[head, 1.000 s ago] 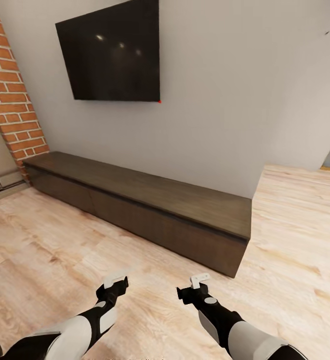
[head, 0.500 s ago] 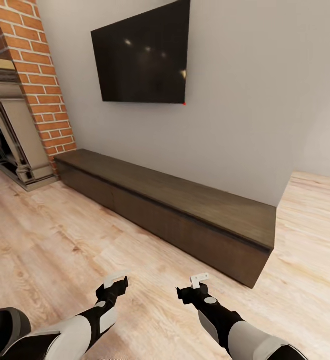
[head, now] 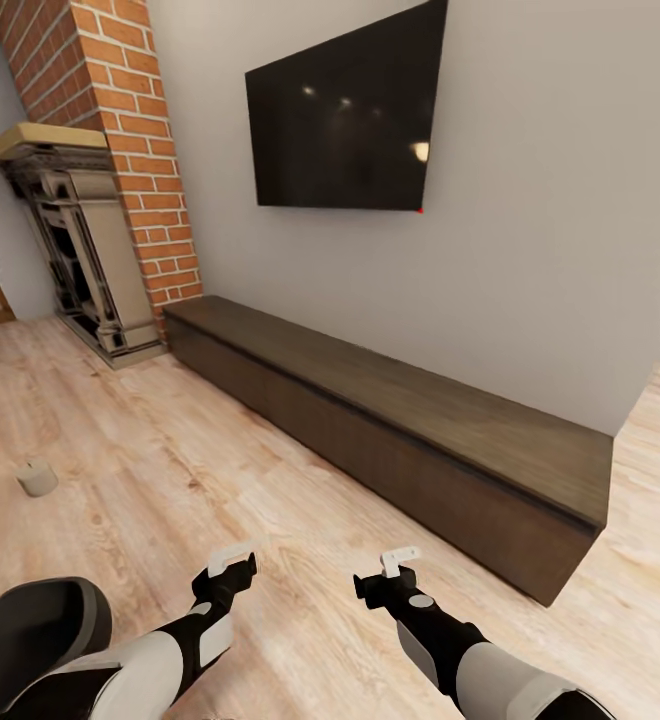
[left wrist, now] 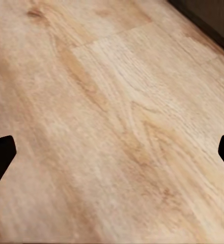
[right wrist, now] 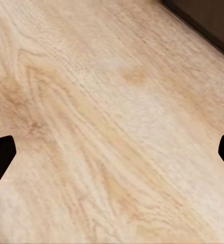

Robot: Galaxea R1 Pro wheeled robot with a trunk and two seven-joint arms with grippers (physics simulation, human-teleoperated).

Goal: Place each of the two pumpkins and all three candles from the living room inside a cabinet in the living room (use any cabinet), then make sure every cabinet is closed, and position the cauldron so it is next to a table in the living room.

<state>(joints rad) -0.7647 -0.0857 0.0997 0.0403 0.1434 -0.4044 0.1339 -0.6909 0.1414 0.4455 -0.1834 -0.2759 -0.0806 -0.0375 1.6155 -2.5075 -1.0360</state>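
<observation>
Cabinet shut, one candle loose on the floor, cauldron beside the robot; both jaws open, empty, storing apparently ahead.

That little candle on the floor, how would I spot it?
Find the brick chimney and the fireplace beside it, then look down across the wooden floor. The candle is a stubby tan cylinder standing alone on the planks, just beyond the black pot.

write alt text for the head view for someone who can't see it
A long, low, closed dark cabinet sits under a wall TV. Both arms reach over wood floor, left claw and right claw empty. A candle stands on the floor at left.
</observation>
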